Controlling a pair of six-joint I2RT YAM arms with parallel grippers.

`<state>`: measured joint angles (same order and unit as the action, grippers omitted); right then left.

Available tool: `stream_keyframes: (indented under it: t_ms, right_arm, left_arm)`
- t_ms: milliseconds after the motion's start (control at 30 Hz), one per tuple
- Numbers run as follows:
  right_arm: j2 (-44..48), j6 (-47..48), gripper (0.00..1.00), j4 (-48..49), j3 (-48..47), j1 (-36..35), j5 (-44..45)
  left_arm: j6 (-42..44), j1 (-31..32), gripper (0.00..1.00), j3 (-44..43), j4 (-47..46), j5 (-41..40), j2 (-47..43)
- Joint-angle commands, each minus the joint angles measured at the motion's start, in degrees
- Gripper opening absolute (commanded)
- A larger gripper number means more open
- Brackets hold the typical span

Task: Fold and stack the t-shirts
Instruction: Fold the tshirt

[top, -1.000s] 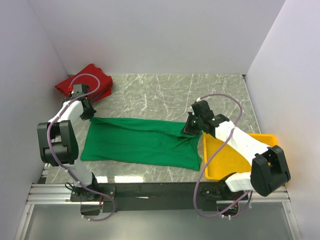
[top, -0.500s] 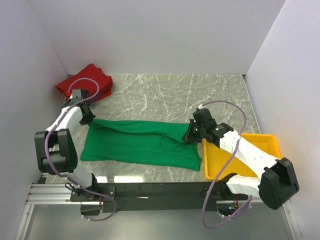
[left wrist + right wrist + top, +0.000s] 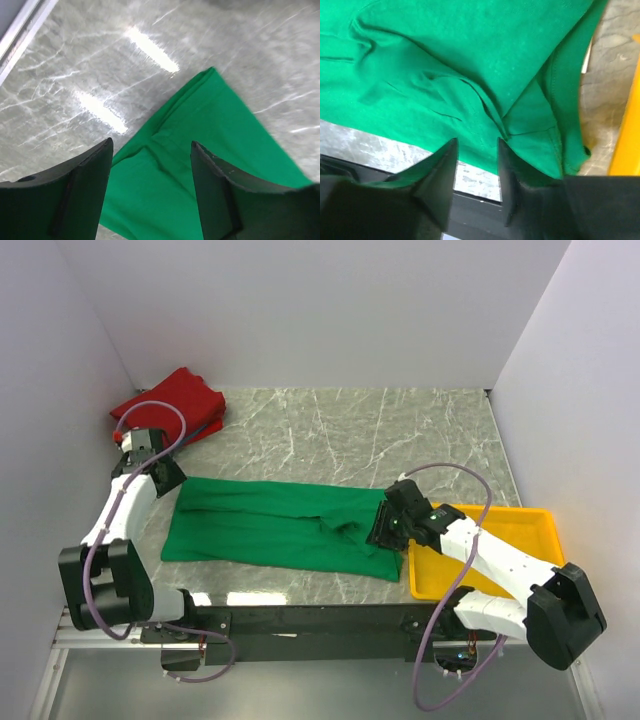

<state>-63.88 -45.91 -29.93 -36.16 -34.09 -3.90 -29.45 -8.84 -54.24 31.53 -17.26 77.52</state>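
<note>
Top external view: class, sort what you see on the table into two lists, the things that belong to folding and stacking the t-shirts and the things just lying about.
Belongs to the job:
- green t-shirt, spread out on the table
- red t-shirt, bunched in the far left corner

Just lying about:
- yellow tray, near right edge

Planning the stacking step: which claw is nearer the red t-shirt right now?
Left. The left claw is just on the near side of the red t-shirt, over the green t-shirt's far-left corner; the right claw is at its right end, beside the yellow tray.
</note>
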Motion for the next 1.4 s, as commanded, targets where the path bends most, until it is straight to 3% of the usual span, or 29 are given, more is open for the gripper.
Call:
stream_keyframes:
  t_ms: [0, 133, 367, 633, 900, 1367]
  right_arm:
    - [0.6, 0.38, 0.48, -0.21, -0.92, -1.15, 0.3]
    - [0.94, 2.05, 0.54, -3.37, -5.66, -2.47, 0.73]
    - [1.92, 6.35, 0.56, -4.7, -11.12, -2.92, 2.06]
    - [-16.0, 11.72, 0.56, -2.15, -22.27, -4.93, -1.02]
    - [-27.95, 10.58, 0.55, -0.74, -26.15, -13.18, 0.03]
    - [-37.46, 9.52, 0.51, -1.88, -30.19, -16.19, 7.94]
  left_arm:
    - [-1.13, 1.28, 0.69, -1.74, -1.38, 0.99, -3.07]
    - [-2.36, 6.11, 0.7, -3.86, -2.78, 3.89, -1.14]
    - [-4.38, 7.26, 0.7, -1.92, -8.07, 12.86, 2.37]
    - [-1.84, 7.7, 0.7, -0.96, -6.49, 15.77, 3.43]
    - [0.53, 7.7, 0.71, 1.15, -6.65, 16.81, 5.36]
    - [1.59, 7.61, 0.71, 1.33, -6.65, 16.82, 5.81]
